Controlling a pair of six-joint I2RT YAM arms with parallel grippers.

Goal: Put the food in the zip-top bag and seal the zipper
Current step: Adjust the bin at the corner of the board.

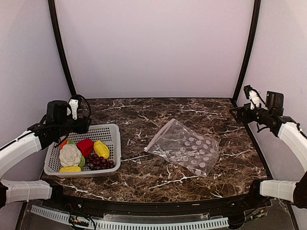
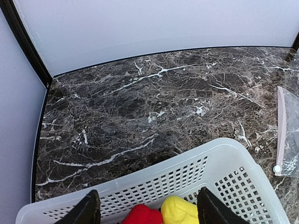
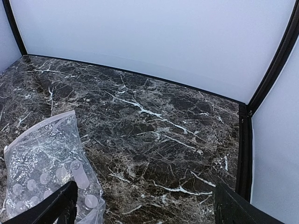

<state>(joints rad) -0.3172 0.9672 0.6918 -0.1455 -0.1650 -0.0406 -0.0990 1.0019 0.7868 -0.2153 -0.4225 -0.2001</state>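
Food (image 1: 70, 155) sits in basket (image 1: 109, 127) right under my left pincer (image 2: 147, 210), jaws part open. Zip-top bag (image 3: 42, 163) lies flat beneath my right pincer's (image 3: 145, 203) left finger, jaws wide apart, holding nothing.

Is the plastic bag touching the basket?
Apart. The top view shows bare table between the zip-top bag and the basket.

table (image 1: 144, 177): dark brown marble, white veins | basket (image 1: 112, 128): pale grey mesh | bag (image 1: 184, 148), right of left claw (image 2: 149, 207): clear, white dots | zipper (image 1: 159, 134): pinkish | by left claw: pepper (image 1: 85, 146) red, fruit (image 1: 101, 149) yellow, cauliflower (image 1: 70, 155) white with green leaves, grapes (image 1: 100, 162) dark purple
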